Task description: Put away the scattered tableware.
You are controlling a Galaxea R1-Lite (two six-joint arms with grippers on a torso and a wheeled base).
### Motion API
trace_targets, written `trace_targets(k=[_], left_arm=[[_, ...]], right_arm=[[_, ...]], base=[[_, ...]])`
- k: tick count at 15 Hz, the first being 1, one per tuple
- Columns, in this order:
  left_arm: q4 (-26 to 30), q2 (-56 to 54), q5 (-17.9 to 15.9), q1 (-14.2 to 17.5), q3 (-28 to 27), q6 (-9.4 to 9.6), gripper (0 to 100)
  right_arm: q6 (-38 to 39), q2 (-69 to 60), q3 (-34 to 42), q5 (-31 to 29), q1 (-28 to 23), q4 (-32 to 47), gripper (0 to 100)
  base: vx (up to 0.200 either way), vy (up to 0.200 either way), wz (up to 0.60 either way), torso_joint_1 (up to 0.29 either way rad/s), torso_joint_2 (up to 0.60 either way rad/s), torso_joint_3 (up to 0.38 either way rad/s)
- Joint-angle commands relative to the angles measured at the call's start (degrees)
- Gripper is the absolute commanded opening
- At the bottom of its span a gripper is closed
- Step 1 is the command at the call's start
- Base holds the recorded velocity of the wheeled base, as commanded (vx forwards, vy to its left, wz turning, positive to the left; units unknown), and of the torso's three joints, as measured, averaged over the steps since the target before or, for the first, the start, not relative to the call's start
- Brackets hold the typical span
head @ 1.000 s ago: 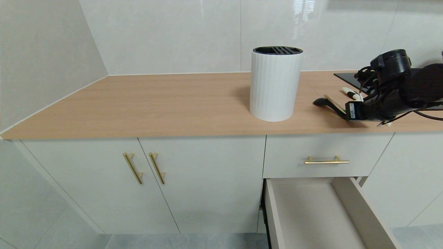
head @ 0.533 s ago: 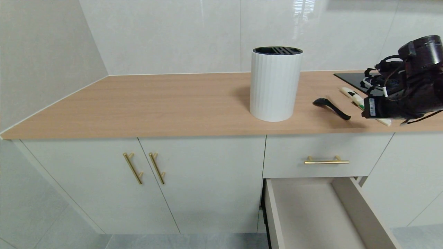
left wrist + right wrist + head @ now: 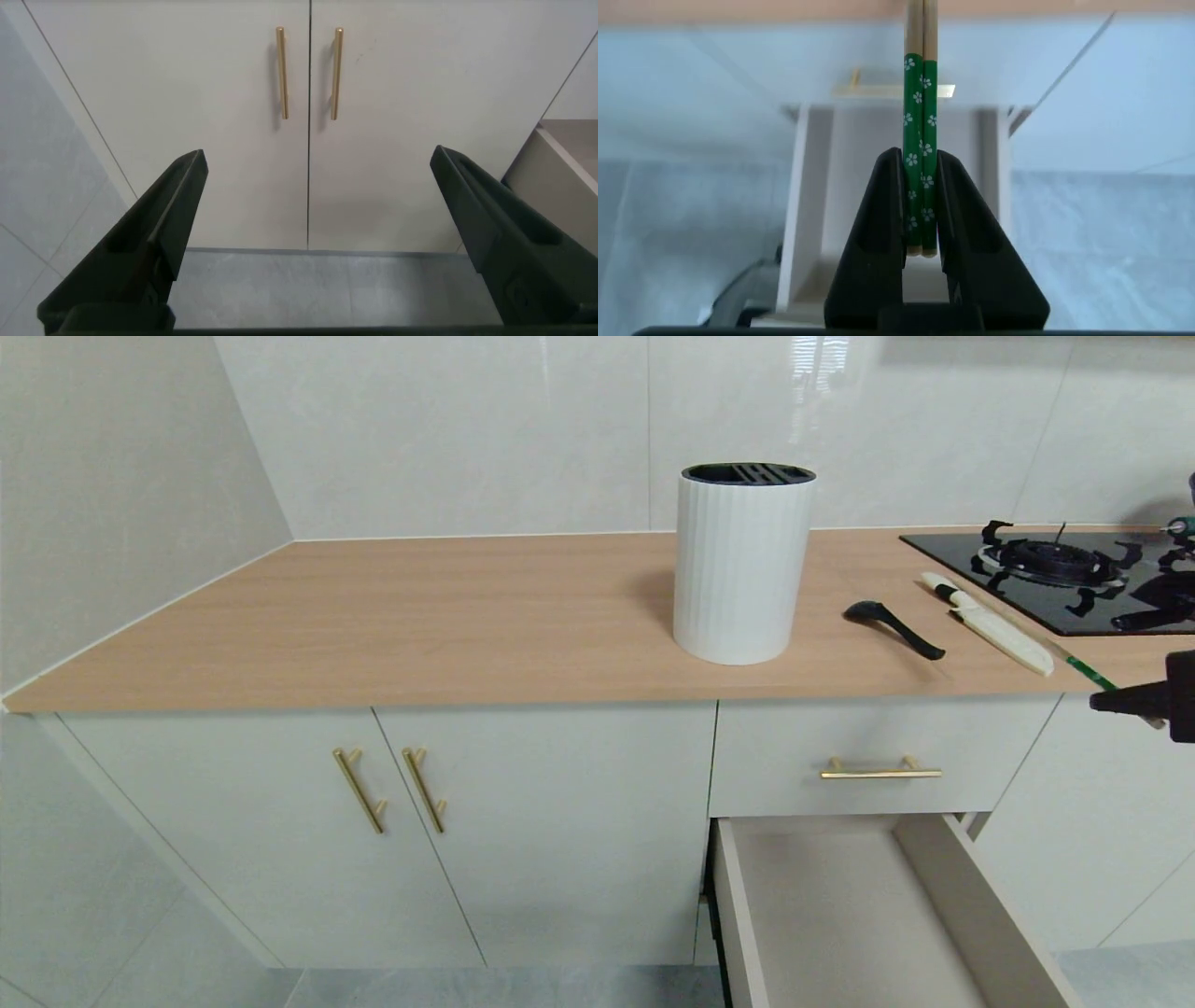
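Chopsticks (image 3: 921, 93) are held clamped in the right hand (image 3: 1106, 702), long axis toward 10 o'clock. The open drawer (image 3: 822, 905) is noted at roughly 7–8 o'clock, below the surface (image 3: 467, 616).

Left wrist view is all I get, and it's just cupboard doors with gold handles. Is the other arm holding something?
Observer: Yes. The right gripper is shut on a pair of chopsticks with green flowered ends.
Operator: Is there more stuff to tidy up?
Observer: A black spoon and a white knife lie on the countertop, near the stove.
Operator: Is there a pot or something for them?
Observer: A tall white holder with slots in its top stands on the countertop, to the left of the spoon.
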Motion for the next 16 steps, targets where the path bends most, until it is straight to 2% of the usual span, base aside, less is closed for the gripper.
trace_targets(k=[1, 4, 7, 10, 14, 16], left_arm=[[0.0, 0.1, 0.0, 0.0, 0.0, -0.06, 100], [0.0, 0.1, 0.0, 0.0, 0.0, -0.06, 100], [0.0, 0.1, 0.0, 0.0, 0.0, 0.03, 100], [0.0, 0.1, 0.0, 0.0, 0.0, -0.06, 100], [0.0, 0.1, 0.0, 0.0, 0.0, -0.06, 100], [0.0, 0.1, 0.0, 0.0, 0.0, -0.06, 100]], right_arm=[[-1.1, -7.3, 4.3, 0.6, 3.2, 0.0, 0], [-4.6, -8.8, 9.1, 0.6, 12.1, 0.0, 0], [-7.6, -5.6, 14.7, 0.5, 18.2, -0.1, 0], [-9.3, -2.0, 17.3, 0.1, 21.4, 0.1, 0], [-9.3, 5.7, 16.3, -1.7, 21.5, 6.2, 0], [-9.1, 13.7, 14.5, -1.7, 21.5, 9.5, 0]], base=[[0.0, 0.0, 0.0, 0.0, 0.0, 0.0], [0.0, 0.0, 0.0, 0.0, 0.0, 0.0], [0.0, 0.0, 0.0, 0.0, 0.0, 0.0], [0.0, 0.0, 0.0, 0.0, 0.0, 0.0], [0.0, 0.0, 0.0, 0.0, 0.0, 0.0], [0.0, 0.0, 0.0, 0.0, 0.0, 0.0]])
